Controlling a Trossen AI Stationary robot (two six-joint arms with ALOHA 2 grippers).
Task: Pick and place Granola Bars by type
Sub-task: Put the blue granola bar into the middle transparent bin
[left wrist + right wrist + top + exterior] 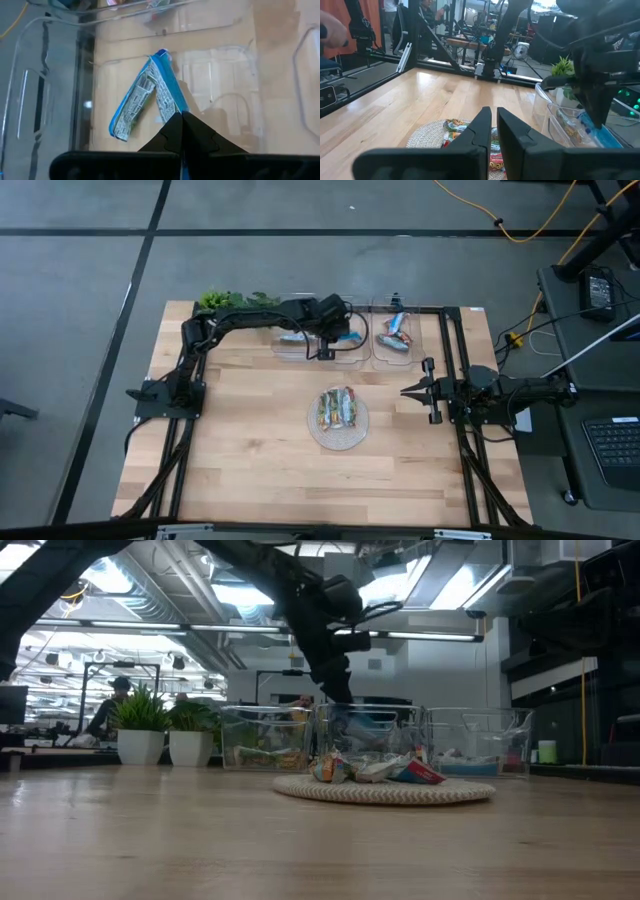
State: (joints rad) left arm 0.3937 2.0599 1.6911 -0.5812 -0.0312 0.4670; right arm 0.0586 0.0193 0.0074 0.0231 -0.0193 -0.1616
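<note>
Left gripper [181,120] pinching a blue bar [167,92] inside the middle bin [350,352].
Right gripper [408,391] waits at the plate's [337,440] three o'clock, fingers nearly pressed together.

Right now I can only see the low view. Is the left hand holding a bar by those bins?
Observer: Yes. The left hand is shut on a blue bar, down in a clear bin.
Operator: Is anything else in that bin?
Observer: Yes, another blue bar lies on its floor. The two seem to meet at one end.
Operator: Where is the other hand?
Observer: The right hand is to the right of the plate, pointing at it and holding nothing.
</note>
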